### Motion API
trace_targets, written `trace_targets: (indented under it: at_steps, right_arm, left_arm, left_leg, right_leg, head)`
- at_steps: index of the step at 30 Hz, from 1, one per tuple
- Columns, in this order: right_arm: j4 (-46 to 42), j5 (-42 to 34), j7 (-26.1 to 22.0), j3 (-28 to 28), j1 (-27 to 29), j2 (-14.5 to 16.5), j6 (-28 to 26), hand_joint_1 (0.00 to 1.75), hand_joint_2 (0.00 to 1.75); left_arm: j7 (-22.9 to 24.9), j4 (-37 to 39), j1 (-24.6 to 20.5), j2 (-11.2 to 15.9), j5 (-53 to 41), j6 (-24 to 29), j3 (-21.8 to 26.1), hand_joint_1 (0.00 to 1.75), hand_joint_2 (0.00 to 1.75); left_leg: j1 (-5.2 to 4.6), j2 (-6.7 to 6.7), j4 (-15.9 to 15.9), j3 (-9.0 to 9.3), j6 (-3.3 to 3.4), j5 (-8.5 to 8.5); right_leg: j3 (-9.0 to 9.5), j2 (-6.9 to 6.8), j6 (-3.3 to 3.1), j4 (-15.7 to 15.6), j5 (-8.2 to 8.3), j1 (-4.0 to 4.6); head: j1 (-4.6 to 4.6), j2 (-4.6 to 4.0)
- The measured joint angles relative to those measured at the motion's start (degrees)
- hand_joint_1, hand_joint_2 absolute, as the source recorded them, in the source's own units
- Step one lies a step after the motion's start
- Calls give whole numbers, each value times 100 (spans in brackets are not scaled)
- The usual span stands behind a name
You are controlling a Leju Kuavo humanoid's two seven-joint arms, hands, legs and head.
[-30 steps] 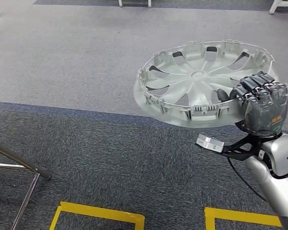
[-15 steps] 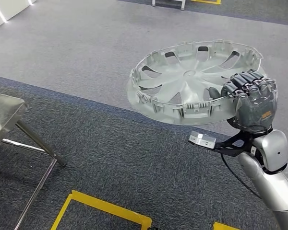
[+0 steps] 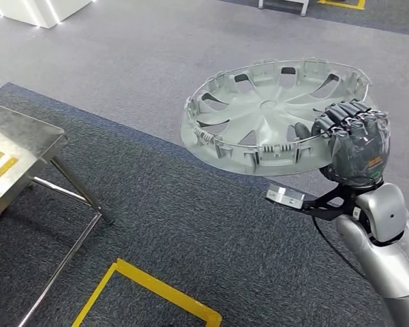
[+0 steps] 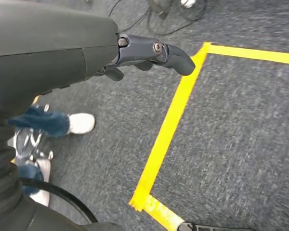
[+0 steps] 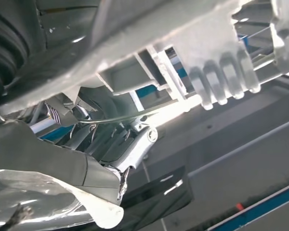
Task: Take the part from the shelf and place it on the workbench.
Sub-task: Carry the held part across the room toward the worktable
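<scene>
One silver hubcap (image 3: 275, 116) held level over carpet, right hand (image 3: 358, 144) fingers clamped on its rim, left hand (image 4: 150, 50) fingers apart, steel desk (image 3: 17, 146) nearby.

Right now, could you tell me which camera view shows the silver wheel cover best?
The head view: the whole wheel cover shows, held level at its rim by the right hand. The right wrist view gives a blurred close-up of its rim.
</scene>
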Motion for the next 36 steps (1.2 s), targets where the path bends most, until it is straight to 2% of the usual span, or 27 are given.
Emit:
trace_targets:
  at_steps: [1, 2, 3, 4, 5, 7, 9, 11, 12, 13, 14, 15, 16, 17, 18, 19, 20, 22, 24, 26, 28, 29, 30, 31, 33, 35, 36]
  right_arm:
    - [-3, 2, 5, -4, 18, 0, -2, 175, 175]
    - [-8, 7, 10, -10, 33, 0, -5, 175, 175]
    - [-11, 12, 15, -18, 42, 0, -9, 175, 175]
    - [-14, 16, 19, -26, 50, 0, -14, 175, 175]
    - [-15, 22, 21, -32, 58, 0, -17, 175, 175]
    - [-17, 29, 22, -38, 71, 0, -21, 175, 175]
    - [-26, 38, 20, -43, 88, 0, -25, 175, 175]
    - [-34, 43, 21, -49, 107, 0, -31, 175, 175]
    - [-37, 44, 22, -50, 120, 0, -34, 175, 175]
    - [-40, 44, 22, -49, 139, 0, -35, 175, 175]
    - [-48, 45, 24, -49, 163, 0, -36, 175, 175]
    - [-55, 46, 26, -49, 185, 0, -36, 175, 175]
    - [-63, 48, 28, -50, 201, 0, -36, 175, 175]
    - [-70, 50, 31, -51, 211, 0, -37, 175, 175]
    - [-79, 52, 32, -52, 219, 0, -38, 175, 175]
    - [-90, 54, 33, -54, 227, 0, -39, 175, 175]
    - [-99, 54, 34, -55, 232, 0, -44, 175, 175]
    - [-111, 56, 36, -56, 235, 0, -50, 175, 175]
    - [-117, 60, 40, -57, 238, 0, -52, 175, 175]
    - [-125, 63, 42, -64, 246, 0, -51, 175, 175]
    - [-131, 64, 38, -69, 250, 0, -51, 175, 175]
    - [-133, 66, 36, -68, 251, 0, -51, 175, 175]
    - [-135, 68, 35, -68, 254, 0, -52, 175, 175]
    - [-138, 73, 35, -69, 257, 0, -52, 175, 175]
    - [-143, 80, 34, -82, 263, 0, -59, 175, 175]
    - [-146, 78, 33, -109, 275, 0, -72, 175, 175]
    - [-150, 72, 31, -125, 285, 0, -81, 175, 175]
  left_arm:
    - [1, 0, 7, 0, -9, 0, -23, 0, 175]
    - [1, 0, 8, 1, -20, 0, -43, 0, 175]
    - [1, 0, 5, 0, -33, 1, -56, 0, 175]
    - [1, 0, -1, -2, -41, 1, -66, 0, 175]
    - [1, 0, -4, -4, -46, 0, -72, 0, 175]
    - [5, 0, 4, -10, -53, -2, -84, 0, 175]
    - [10, -3, 10, -14, -61, -1, -95, 0, 175]
    - [12, -8, -2, -19, -66, -1, -102, 0, 175]
    - [12, -10, -9, -21, -68, -3, -104, 0, 175]
    - [11, -11, -10, -26, -71, -6, -105, 0, 175]
    - [9, -11, -7, -30, -78, -9, -105, 0, 175]
    - [6, -11, -3, -32, -84, -11, -106, 0, 175]
    - [3, -11, 1, -33, -91, -11, -106, 0, 175]
    - [2, -12, 3, -33, -98, -11, -108, 0, 175]
    - [1, -13, 1, -33, -103, -11, -109, 0, 175]
    - [1, -13, 2, -32, -106, -11, -109, 0, 175]
    - [0, -13, 8, -32, -108, -11, -110, 0, 175]
    - [-1, -13, 34, -27, -109, -11, -109, 0, 175]
    - [-1, -13, 48, -23, -110, -11, -109, 0, 175]
    - [-1, -13, 40, -24, -110, -11, -110, 0, 175]
    - [-5, -13, 35, -28, -111, -10, -110, 0, 175]
    - [-17, -13, 37, -31, -113, -8, -111, 0, 175]
    - [-41, -13, 41, -31, -114, -3, -111, 0, 175]
    - [-75, -13, 44, -30, -115, 6, -112, 0, 175]
    - [-160, -14, 41, -26, -117, 36, -112, 0, 175]
    - [-255, -15, 26, -24, -117, 83, -112, 0, 175]
    - [-307, -15, 22, -23, -117, 110, -112, 0, 175]
  left_leg:
    - [-1, 56, -352, 168, 14, 213]
    - [-26, 173, -714, 349, 33, 365]
    - [-58, 281, -1023, 493, 61, 454]
    - [-91, 370, -1202, 572, 90, 475]
    - [-123, 405, -1262, 593, 117, 438]
    - [-121, 310, -1324, 617, 185, 437]
    - [-89, 201, -1383, 671, 257, 452]
    - [-74, 92, -1400, 695, 308, 454]
    - [-75, 33, -1399, 696, 323, 452]
    - [-77, -32, -1397, 701, 329, 448]
    - [-76, -100, -1396, 709, 330, 444]
    - [-73, -170, -1392, 722, 326, 439]
    - [-68, -241, -1383, 736, 315, 429]
    - [-66, -306, -1369, 740, 296, 415]
    - [-69, -368, -1339, 729, 271, 400]
    - [-69, -422, -1320, 709, 242, 393]
    - [-67, -471, -1310, 686, 213, 395]
    - [-52, -533, -1312, 662, 156, 402]
    - [-60, -365, -1151, 597, 93, 282]
    - [-55, -106, -586, 348, 34, -26]
    - [-22, -25, 92, 23, 0, -288]
    - [-11, -16, 232, -47, -9, -288]
    - [-4, -4, 152, -11, -11, -181]
    - [-1, 25, -135, 131, -4, 9]
    - [-42, 236, -894, 507, 40, 333]
    - [-101, 416, -1276, 680, 102, 390]
    - [-125, 415, -1306, 685, 132, 366]
  right_leg:
    - [34, -55, 8, 0, -24, 1]
    - [63, -107, 23, -2, -49, 8]
    - [80, -152, 44, 1, -71, 20]
    - [90, -198, 67, -2, -87, 32]
    - [99, -246, 95, -13, -97, 42]
    - [130, -306, 160, -35, -132, 34]
    - [64, -107, 202, 142, -276, 10]
    - [-273, 169, 210, 776, -569, 0]
    - [-503, 223, 214, 1169, -701, 5]
    - [-696, 245, 219, 1461, -751, 7]
    - [-802, 252, 222, 1563, -693, 8]
    - [-795, 259, 220, 1437, -524, 5]
    - [-679, 289, 216, 1104, -277, -4]
    - [-522, 380, 214, 719, -79, -19]
    - [-367, 472, 211, 370, 56, -35]
    - [-257, 547, 208, 141, 119, -44]
    - [-207, 591, 201, 59, 105, -43]
    - [-175, 513, 163, 32, 112, -34]
    - [-138, 401, 100, 1, 114, -42]
    - [-103, 276, 48, -16, 100, -40]
    - [-85, 152, 30, -15, 79, -32]
    - [-74, 91, 29, -15, 68, -31]
    - [-56, 30, 33, -14, 54, -31]
    - [-31, -27, 42, -14, 37, -31]
    - [19, -132, 73, -12, -2, -15]
    - [40, -227, 120, -18, -27, 12]
    - [51, -283, 148, -28, -35, 24]
  head:
    - [-1, 0]
    - [-1, 0]
    - [1, 1]
    - [4, 1]
    - [6, 1]
    - [8, 1]
    - [16, 1]
    - [42, 1]
    - [53, 1]
    - [59, 0]
    - [60, 1]
    - [61, 1]
    - [60, 1]
    - [61, 0]
    - [57, 1]
    - [57, 1]
    - [55, 1]
    - [55, 1]
    - [28, 1]
    - [2, 0]
    - [1, 0]
    - [0, 0]
    - [0, 0]
    - [0, 0]
    - [-3, 0]
    - [1, 0]
    - [3, 0]
